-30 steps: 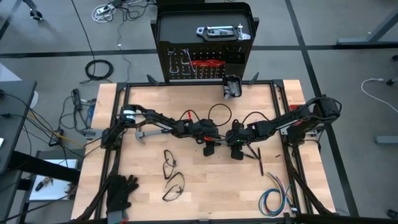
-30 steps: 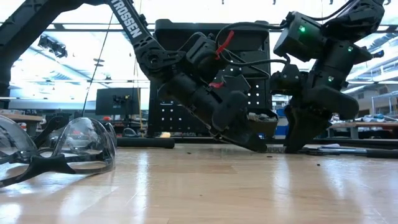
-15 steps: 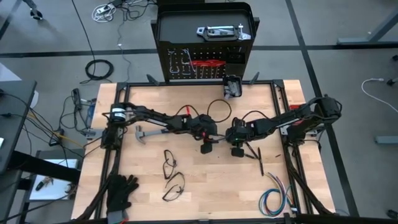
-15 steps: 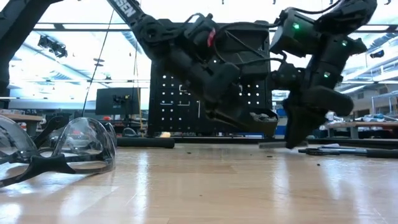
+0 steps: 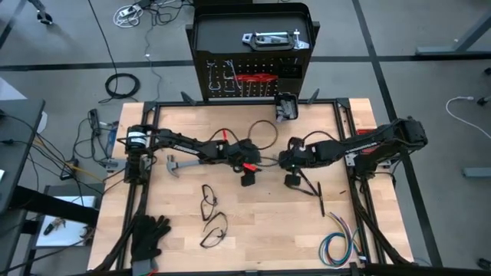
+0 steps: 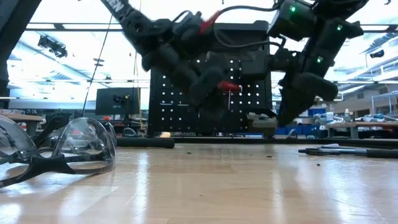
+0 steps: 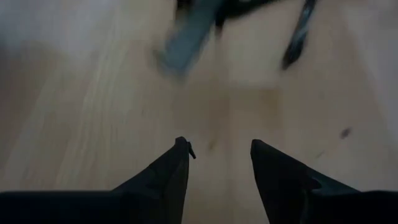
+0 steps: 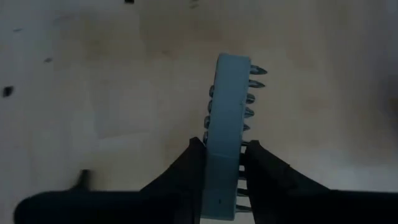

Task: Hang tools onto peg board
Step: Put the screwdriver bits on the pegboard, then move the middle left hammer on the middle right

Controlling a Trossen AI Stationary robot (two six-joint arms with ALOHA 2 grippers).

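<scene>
My right gripper (image 8: pixel 222 146) is shut on a flat grey-blue bit holder (image 8: pixel 229 99) with a row of silver bits along one side, above the middle of the table (image 5: pixel 261 230). It also shows in the high view (image 5: pixel 292 180). My left gripper (image 7: pixel 221 146) is open and empty just to its left, in the high view (image 5: pixel 247 179), above bare wood. A black-handled hammer (image 5: pixel 180 165) lies flat on the table at the left. The black peg board (image 5: pixel 252 77) stands upright behind the table's far edge, with red-handled tools (image 5: pixel 253 77) and silver hooks on it. My right gripper pinches the bit holder's near end (image 8: pixel 221 155) between its two fingers, one finger on each flat face. The fingers come from above, slanting down, and lie along the holder. The holder sticks out past the fingertips on edge, clear of the table.
A thin black rod-like tool (image 5: pixel 313 190) lies right of my right gripper. Two safety glasses (image 5: pixel 209 203) (image 5: pixel 215 228) lie near the middle front, black gloves (image 5: pixel 149 238) at the front left, a coloured wire bundle (image 5: pixel 337 245) at the front right. A small black bin (image 5: pixel 285 107) sits at the far edge.
Both grippers have risen from the table. My left gripper has drawn back toward the table's left edge. My right gripper has gone up and a little toward the far edge with the bit holder.
</scene>
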